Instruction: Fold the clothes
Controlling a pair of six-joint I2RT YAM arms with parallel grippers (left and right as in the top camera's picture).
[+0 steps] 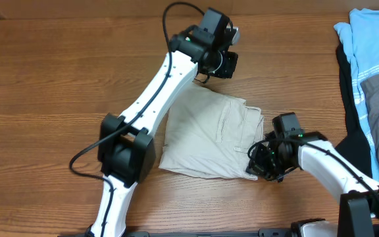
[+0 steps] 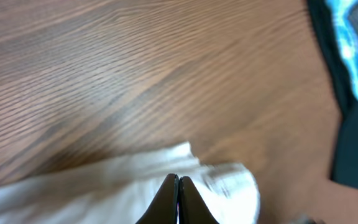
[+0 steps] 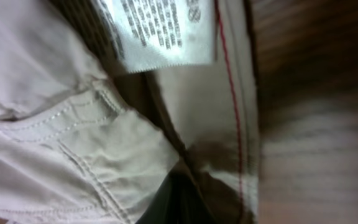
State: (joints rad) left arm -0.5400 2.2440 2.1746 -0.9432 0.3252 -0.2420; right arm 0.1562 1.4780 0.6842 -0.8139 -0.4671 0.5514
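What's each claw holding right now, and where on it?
Right claw pinches the shorts at the waistband edge by the label. Left claw is shut over their far edge; hold unclear.

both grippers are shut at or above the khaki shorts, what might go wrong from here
1. The right gripper seems to pinch only the waistband edge of the shorts; the fabric may slip out when lifted.
2. The left gripper is shut in the air above the far edge, grip unclear; it could be empty, skewing the fold.

Beige shorts [image 1: 202,135], woodgrain table [image 1: 58,66], blue garment [image 1: 367,46]
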